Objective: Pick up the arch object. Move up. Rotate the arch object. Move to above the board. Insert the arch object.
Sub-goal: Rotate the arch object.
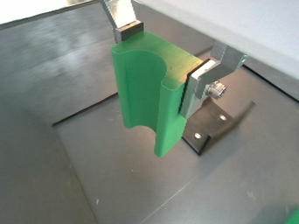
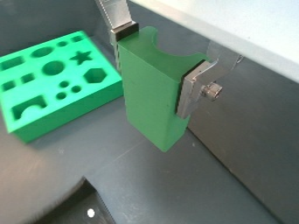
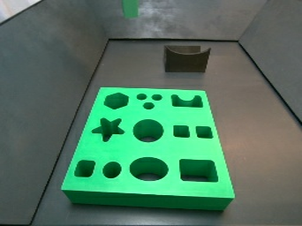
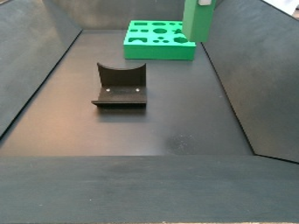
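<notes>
My gripper (image 1: 165,58) is shut on the arch object (image 1: 149,101), a plain green slab with a curved groove running down one side. Both wrist views show it hanging upright, clear of the dark floor; it also shows in a wrist view (image 2: 158,96). The board (image 2: 52,79), bright green with cut-out holes, lies flat to one side of the held block. In a side view the arch object (image 4: 197,19) hangs high by the board's (image 4: 160,39) right edge. In a side view only its tip (image 3: 130,7) shows, beyond the board (image 3: 147,146).
The fixture (image 4: 121,86), a dark bracket on a base plate, stands on the floor apart from the board; it also shows in a side view (image 3: 185,57) and below the held block in a wrist view (image 1: 216,127). Dark sloping walls enclose the floor.
</notes>
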